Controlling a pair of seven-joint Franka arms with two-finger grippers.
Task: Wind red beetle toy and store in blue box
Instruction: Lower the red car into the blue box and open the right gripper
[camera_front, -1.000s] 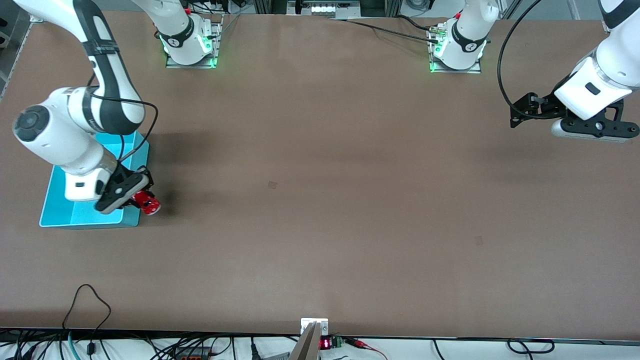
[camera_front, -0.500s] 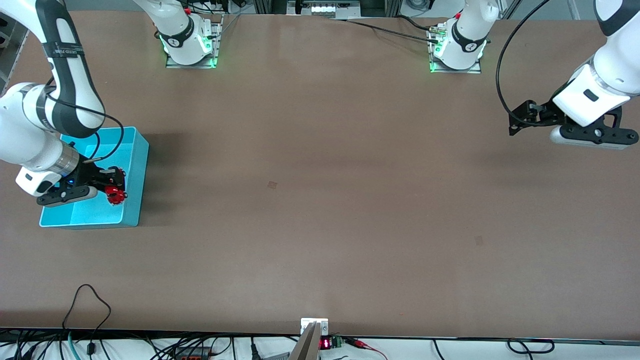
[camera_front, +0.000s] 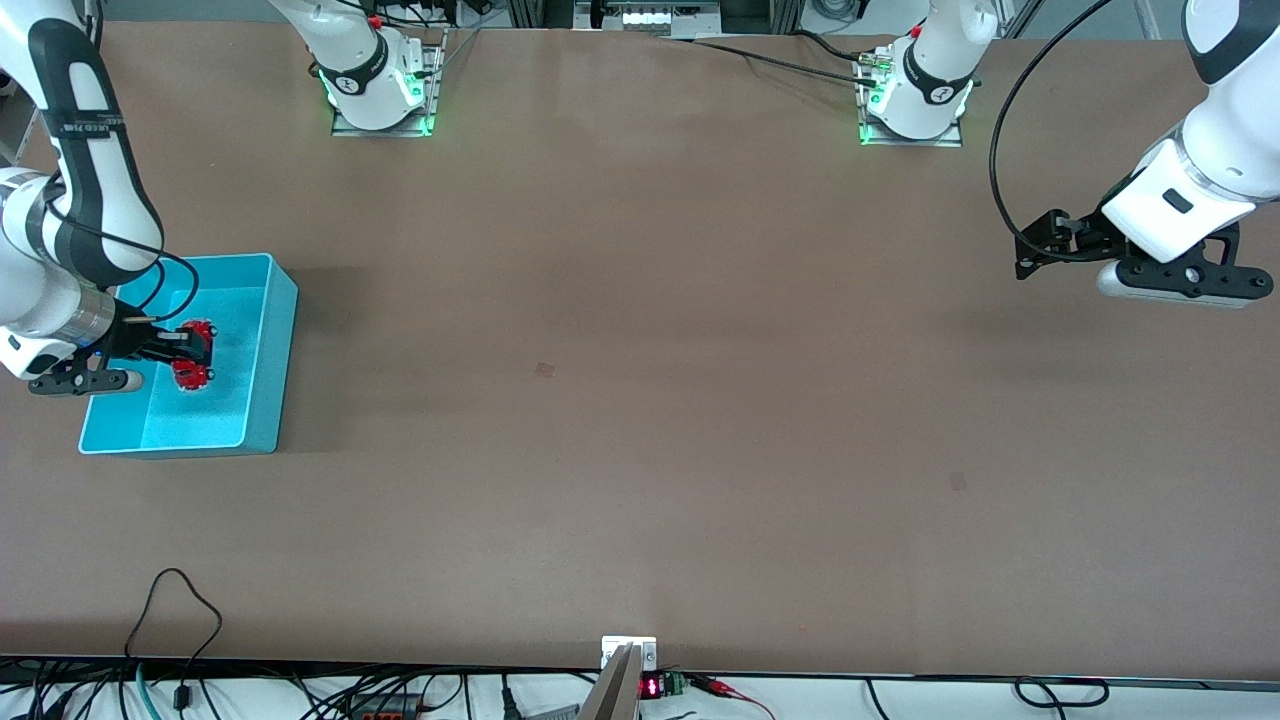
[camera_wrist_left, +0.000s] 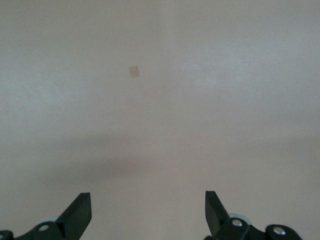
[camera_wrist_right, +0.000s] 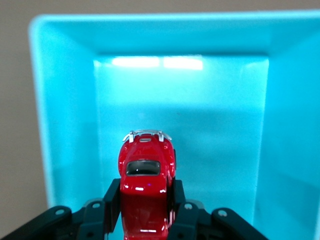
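My right gripper (camera_front: 190, 352) is shut on the red beetle toy (camera_front: 192, 356) and holds it over the inside of the blue box (camera_front: 272, 350) at the right arm's end of the table. In the right wrist view the red beetle toy (camera_wrist_right: 145, 187) sits clamped between the two black fingers (camera_wrist_right: 111, 200), above the floor of the blue box (camera_wrist_right: 65, 115). My left gripper (camera_front: 1030, 250) is open and empty, held above bare table at the left arm's end; its fingertips (camera_wrist_left: 80, 212) stand wide apart in the left wrist view.
The brown table (camera_front: 640, 400) spreads between the two arms. The arm bases (camera_front: 380, 85) stand along the edge farthest from the front camera. Cables (camera_front: 180, 620) and a small display (camera_front: 650, 687) lie at the edge nearest that camera.
My right gripper has carried the red beetle toy from beside the box's corner to over the box's inside, then deeper toward its middle. The left arm shifted slightly.
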